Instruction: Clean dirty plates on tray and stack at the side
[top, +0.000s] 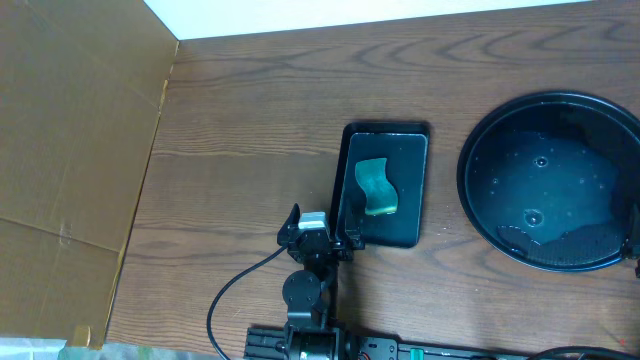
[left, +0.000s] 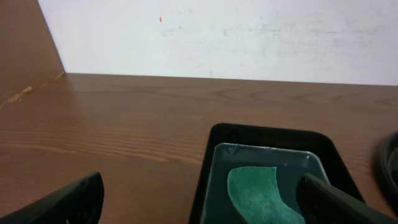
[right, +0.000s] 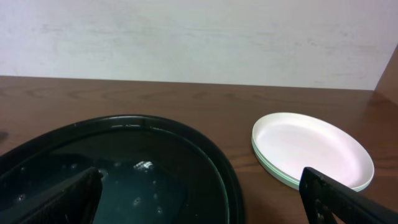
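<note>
Now plates (right: 311, 149) stacked beside wet tray (right: 62, 152); left gripper (left: 202, 202), right gripper (right: 202, 199) wide

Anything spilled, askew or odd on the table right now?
Nothing serious. The round black tray is wet inside, droplets and a puddle, none on the table. The white plates sit neatly stacked beside it; the green sponge lies in its rectangular tray.

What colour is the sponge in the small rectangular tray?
Green, teal-tinged; the sponge shows best in the overhead view.
</note>
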